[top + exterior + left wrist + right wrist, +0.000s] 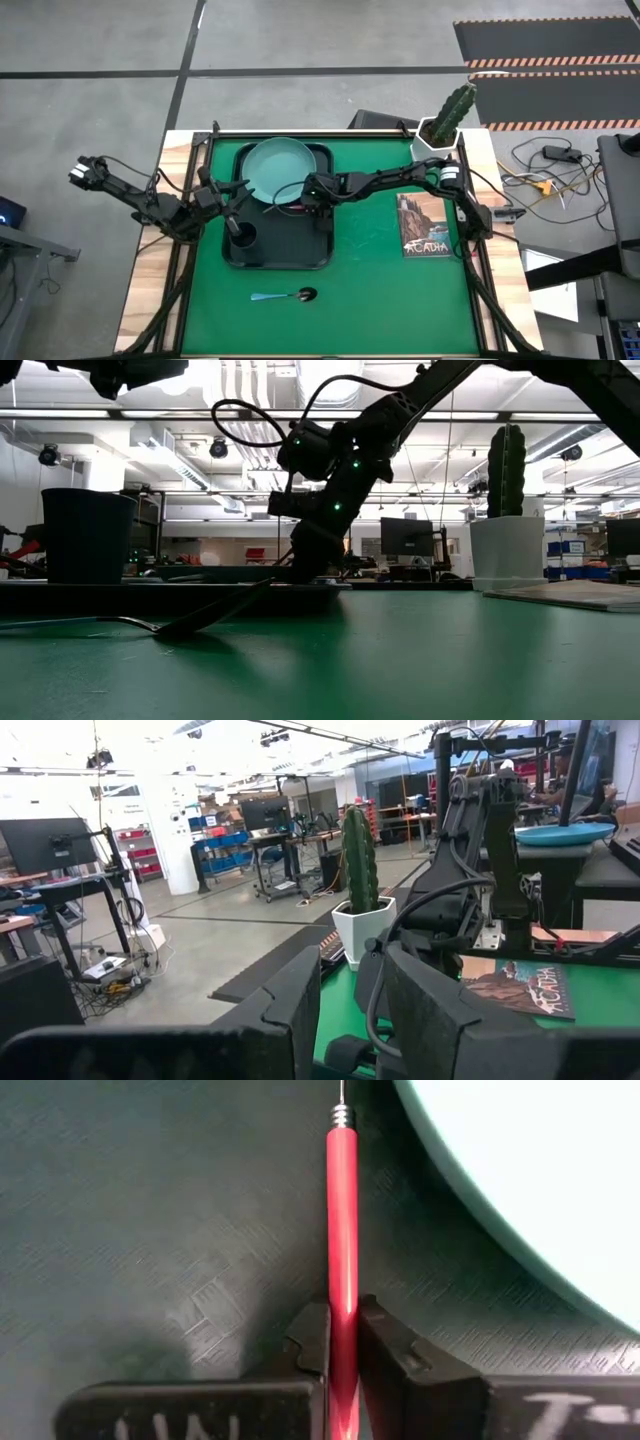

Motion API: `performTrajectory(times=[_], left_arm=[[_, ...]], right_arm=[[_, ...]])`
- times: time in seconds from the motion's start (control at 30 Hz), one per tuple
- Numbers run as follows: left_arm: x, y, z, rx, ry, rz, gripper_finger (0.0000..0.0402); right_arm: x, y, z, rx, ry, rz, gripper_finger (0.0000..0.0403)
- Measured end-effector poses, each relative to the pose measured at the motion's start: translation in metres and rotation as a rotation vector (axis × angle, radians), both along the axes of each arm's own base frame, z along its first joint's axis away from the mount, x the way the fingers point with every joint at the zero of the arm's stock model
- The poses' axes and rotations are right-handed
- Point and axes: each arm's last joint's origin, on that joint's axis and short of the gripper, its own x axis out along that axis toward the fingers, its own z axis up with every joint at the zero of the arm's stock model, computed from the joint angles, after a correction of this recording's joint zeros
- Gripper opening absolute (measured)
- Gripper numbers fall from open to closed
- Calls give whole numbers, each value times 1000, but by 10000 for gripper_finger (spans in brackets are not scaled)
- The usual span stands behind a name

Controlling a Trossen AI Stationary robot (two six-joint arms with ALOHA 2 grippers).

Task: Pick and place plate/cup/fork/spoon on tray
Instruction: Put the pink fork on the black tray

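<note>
The black tray (300,250) lies on the green mat. On its far half sits the teal plate (280,168), and in its near left corner stands the dark cup (242,236). My right gripper (342,1315) reaches in from the right and is shut on the red-handled fork (342,1200), just in front of the plate's near rim (500,1230). The blue-handled spoon (285,296) lies flat on the mat, nearer than the tray. My left gripper (232,195) hovers open over the tray's left edge, with nothing between its fingers (290,1010). My right gripper pinches the fork's red handle (342,1295) between its two fingers, one on each side. The fingers slant down from above and from the table's right. The handle runs straight on past the fingertips to its metal neck (342,1115), low over the tray floor. Whether it is lifted clear, I cannot tell.
A white pot with a cactus (445,125) stands at the mat's far right corner. A picture book (424,225) lies on the mat right of the tray. Bare green mat (400,310) spreads along the near side, around the spoon.
</note>
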Motion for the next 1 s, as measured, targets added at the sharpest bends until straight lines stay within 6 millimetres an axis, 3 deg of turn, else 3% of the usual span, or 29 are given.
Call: performTrajectory(times=[0.43, 0.6, 0.8, 1.0], left_arm=[[0, 0, 0, 0, -1, 0, 96], [0, 0, 0, 0, 0, 0, 96], [3, -1, -2, 6, 13, 0, 96], [5, -3, -4, 13, 28, -1, 96]], right_arm=[[-7, 3, 26, 56, -21, 35, 23], [-13, 7, 46, 138, -52, 55, 23], [-37, 14, 75, 321, -112, 96, 23], [-71, 23, 76, 506, -202, 37, 23]])
